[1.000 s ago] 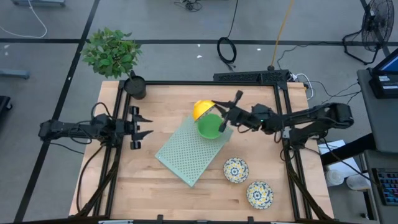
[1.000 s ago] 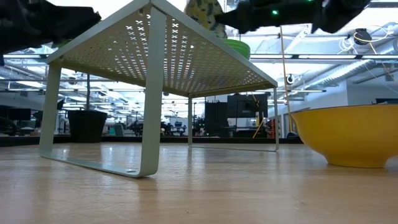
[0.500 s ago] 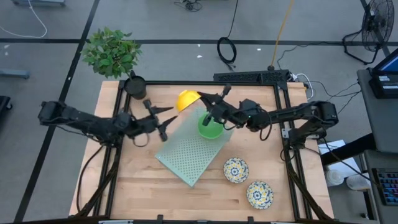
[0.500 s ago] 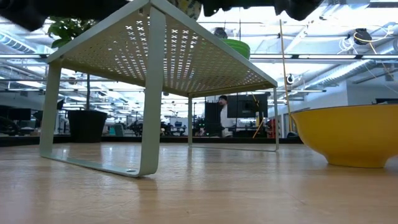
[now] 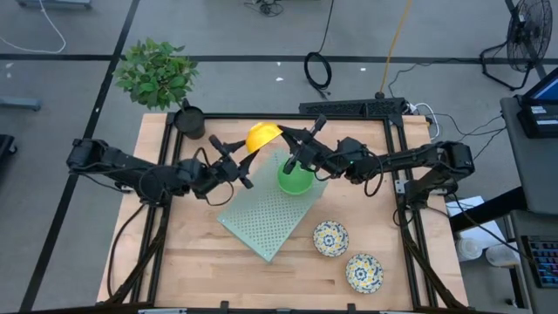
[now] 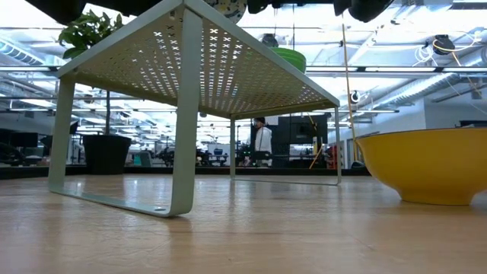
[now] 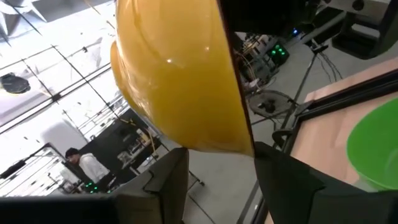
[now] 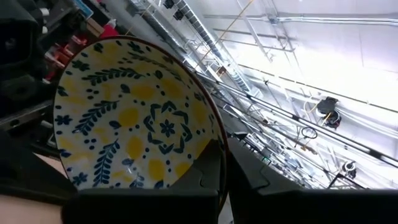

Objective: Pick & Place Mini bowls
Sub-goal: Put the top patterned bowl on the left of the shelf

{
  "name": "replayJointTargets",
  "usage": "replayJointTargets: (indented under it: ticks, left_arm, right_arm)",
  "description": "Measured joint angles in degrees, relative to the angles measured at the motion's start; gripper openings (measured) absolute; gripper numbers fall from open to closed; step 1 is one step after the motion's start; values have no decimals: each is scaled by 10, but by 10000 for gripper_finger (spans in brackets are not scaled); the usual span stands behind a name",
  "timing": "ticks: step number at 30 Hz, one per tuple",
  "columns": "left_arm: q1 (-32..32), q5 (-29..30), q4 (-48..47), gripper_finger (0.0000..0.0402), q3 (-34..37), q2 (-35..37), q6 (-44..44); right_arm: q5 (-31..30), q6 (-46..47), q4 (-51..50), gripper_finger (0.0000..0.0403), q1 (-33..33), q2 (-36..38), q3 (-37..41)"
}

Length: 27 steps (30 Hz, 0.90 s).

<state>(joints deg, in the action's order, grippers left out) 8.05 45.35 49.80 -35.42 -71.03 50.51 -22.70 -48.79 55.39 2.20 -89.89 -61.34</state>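
My right gripper (image 5: 292, 148) (image 8: 221, 177) is shut on a floral mini bowl (image 5: 261, 137) (image 8: 137, 124), held in the air above the far corner of the pale green perforated rack (image 5: 266, 214). My left gripper (image 5: 240, 166) (image 7: 217, 171) is open just left of that bowl, whose yellow outside (image 7: 180, 74) fills its wrist view above the fingers; no touch shows. A green mini bowl (image 5: 295, 179) (image 6: 289, 58) rests by its base on the rack top. Two floral mini bowls (image 5: 330, 237) (image 5: 364, 272) sit on the table at the near right. My right gripper pinches the floral bowl by its rim (image 8: 216, 149), one finger on the patterned inside and one on the yellow outside. The fingers come level from the table's right. The bowl is lifted clear and tipped on edge, yellow outside facing up and toward the left arm.
The rack stands on legs (image 6: 183, 114) above the wooden table (image 5: 174, 262). A black plant pot (image 5: 188, 120) is at the far left corner. In the low view a yellow bowl (image 6: 426, 164) sits on the table at the right. A person walks in the room behind.
My left arm has swung from the table's left edge toward the right and far side, bringing its open gripper up beside the held bowl. My right gripper has carried the bowl left and toward the far edge, off the green bowl, then kept still.
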Motion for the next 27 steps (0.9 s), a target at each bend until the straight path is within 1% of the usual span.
replayJointTargets:
  ticks: [3, 8, 18, 23, 25, 27]
  left_arm:
    - [4, 2, 5, 182, 0, 9, 6]
    - [4, -29, 19, 182, 0, 25, -1]
    - [4, -34, 105, 182, 0, 26, 1]
    - [0, -36, 114, 182, -1, 26, 15]
    - [0, -35, 114, 176, -1, 26, 25]
    - [-1, -31, 117, 156, -1, 27, 30]
  right_arm:
    - [2, 5, -1, 0, 0, 0, 0]
    - [1, 19, -4, 0, 0, 0, 0]
    - [0, 62, -26, 0, 0, -1, 0]
    - [1, 66, -34, 0, 0, -1, 0]
    - [1, 74, -38, 0, 0, -2, 1]
    - [1, 76, -42, 0, 0, -2, 1]
